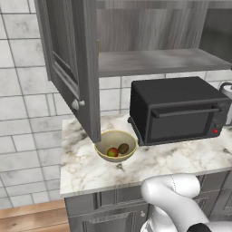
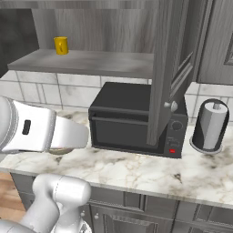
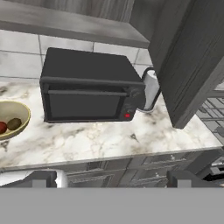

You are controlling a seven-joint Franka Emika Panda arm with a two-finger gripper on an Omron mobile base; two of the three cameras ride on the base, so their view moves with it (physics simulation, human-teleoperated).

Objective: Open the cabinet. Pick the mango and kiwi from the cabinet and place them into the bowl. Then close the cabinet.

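fruit: mango [image 1: 112, 152] and kiwi [image 1: 123, 148] in bowl [image 1: 116, 145]
cabinet [image 1: 72, 68]: doors open (both)
gripper: jaws apart, empty
risk: arm clips door edge or toaster oven [image 1: 176, 110] on closing swing

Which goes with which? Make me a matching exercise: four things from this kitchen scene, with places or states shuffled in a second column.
Things:
1. mango
2. yellow cup
3. paper towel roll
4. cabinet

Places or states:
A. on the cabinet shelf
B. doors standing open
C. in the bowl beside the kiwi
D. on the counter next to the toaster oven

Pairs: 1-C, 2-A, 3-D, 4-B
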